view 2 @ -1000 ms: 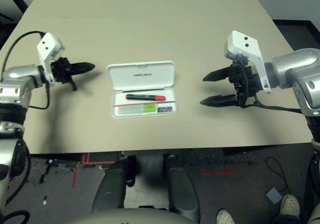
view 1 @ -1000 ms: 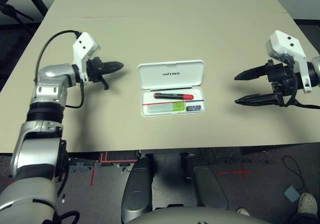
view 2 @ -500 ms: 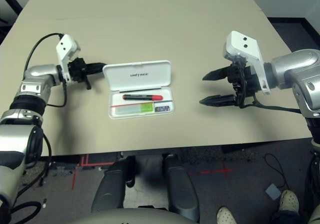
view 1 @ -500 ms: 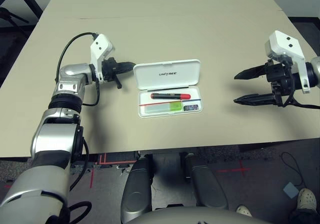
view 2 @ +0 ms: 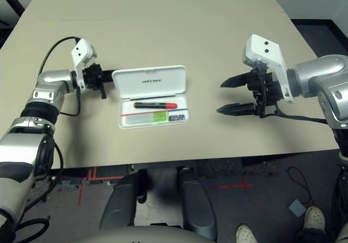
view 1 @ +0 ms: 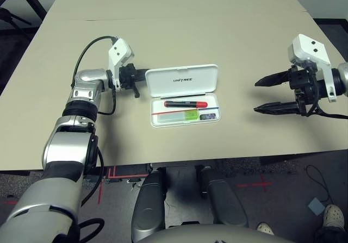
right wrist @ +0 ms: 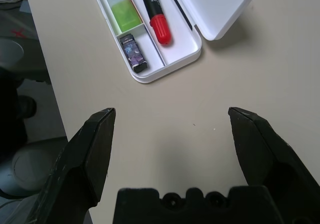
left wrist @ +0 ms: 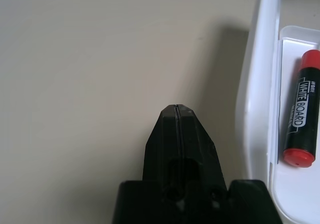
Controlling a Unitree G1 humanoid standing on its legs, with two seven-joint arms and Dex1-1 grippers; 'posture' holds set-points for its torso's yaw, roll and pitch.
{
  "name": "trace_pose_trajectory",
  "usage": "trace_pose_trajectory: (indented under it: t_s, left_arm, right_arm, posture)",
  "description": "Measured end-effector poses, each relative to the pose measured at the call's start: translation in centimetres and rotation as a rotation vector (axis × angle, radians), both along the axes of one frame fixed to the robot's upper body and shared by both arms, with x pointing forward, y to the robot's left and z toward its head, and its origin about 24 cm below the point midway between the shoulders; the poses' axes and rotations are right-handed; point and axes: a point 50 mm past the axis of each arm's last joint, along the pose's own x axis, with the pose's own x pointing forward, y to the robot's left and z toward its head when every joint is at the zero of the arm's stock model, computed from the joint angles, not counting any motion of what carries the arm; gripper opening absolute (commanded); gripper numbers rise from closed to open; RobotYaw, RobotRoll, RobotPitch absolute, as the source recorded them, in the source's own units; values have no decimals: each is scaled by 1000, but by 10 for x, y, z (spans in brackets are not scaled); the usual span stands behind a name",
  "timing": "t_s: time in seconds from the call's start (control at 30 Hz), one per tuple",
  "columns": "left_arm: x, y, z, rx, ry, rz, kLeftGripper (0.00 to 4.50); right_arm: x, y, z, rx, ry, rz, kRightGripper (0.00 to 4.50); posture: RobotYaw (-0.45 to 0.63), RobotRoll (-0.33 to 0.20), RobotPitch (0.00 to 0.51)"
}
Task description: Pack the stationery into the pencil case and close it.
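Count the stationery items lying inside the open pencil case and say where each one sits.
3. The marker lies along the tray's far side, beside the lid. The highlighter lies along the near side. The small block sits at the highlighter's right end. Nothing seems hidden in the pencil case.

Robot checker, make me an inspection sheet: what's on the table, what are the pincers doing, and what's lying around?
Surface: beige table, one seam across the far part.
Job's things: white hard plastic pencil case lies open, lid back; inside, black marker with red cap, pale highlighter with green cap, tiny grey-purple block.
Clutter: nothing seen.
Grippers: left pincer shut, at the lid's left edge; right pincer open, empty, apart from the case.
Cables: black cable looping over the left wrist.
Surroundings: red tape marks on the floor, someone's shoe.
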Motion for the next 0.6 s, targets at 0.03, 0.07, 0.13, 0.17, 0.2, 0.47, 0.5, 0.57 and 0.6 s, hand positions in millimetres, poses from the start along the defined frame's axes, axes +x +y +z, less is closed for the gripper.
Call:
trace_pose_trajectory:
  t_s: [0.03,0.07,0.13,0.17,0.2,0.47,0.5,0.57,0.6]
  left_arm:
    - [0,-2,2,1,-9,-11,35]
    - [0,-4,4,2,-18,-27,35]
    - [-1,-8,7,5,-29,-56,35]
    - [-2,-10,8,6,-30,-73,35]
    - [-3,-12,9,9,-34,-90,35]
    - [-24,-26,2,44,-5,-239,35]
    - [-28,-28,0,50,1,-255,35]
    - [-36,-31,-3,64,10,-281,35]
    - [-39,-33,-5,72,17,-296,35]
  right_arm:
    - [0,0,0,0,0,0,4500]
    - [0,0,-1,-1,-1,0,4500]
    - [0,0,-1,-1,-1,1,4500]
    - [0,1,-1,-1,-1,1,4500]
    - [0,1,-1,-1,-2,2,4500]
    - [0,1,-1,-2,-9,9,4500]
    - [0,1,-1,-2,-10,10,4500]
    - [0,1,-1,-3,-11,11,4500]
    - [0,2,-1,-4,-11,11,4500]
  posture:
    - [-11,0,233]
    - [-11,0,233]
    - [-11,0,233]
    - [-11,0,233]
    - [-11,0,233]
    - [-2,0,240]
    - [0,0,240]
    - [4,0,240]
    - [4,0,240]
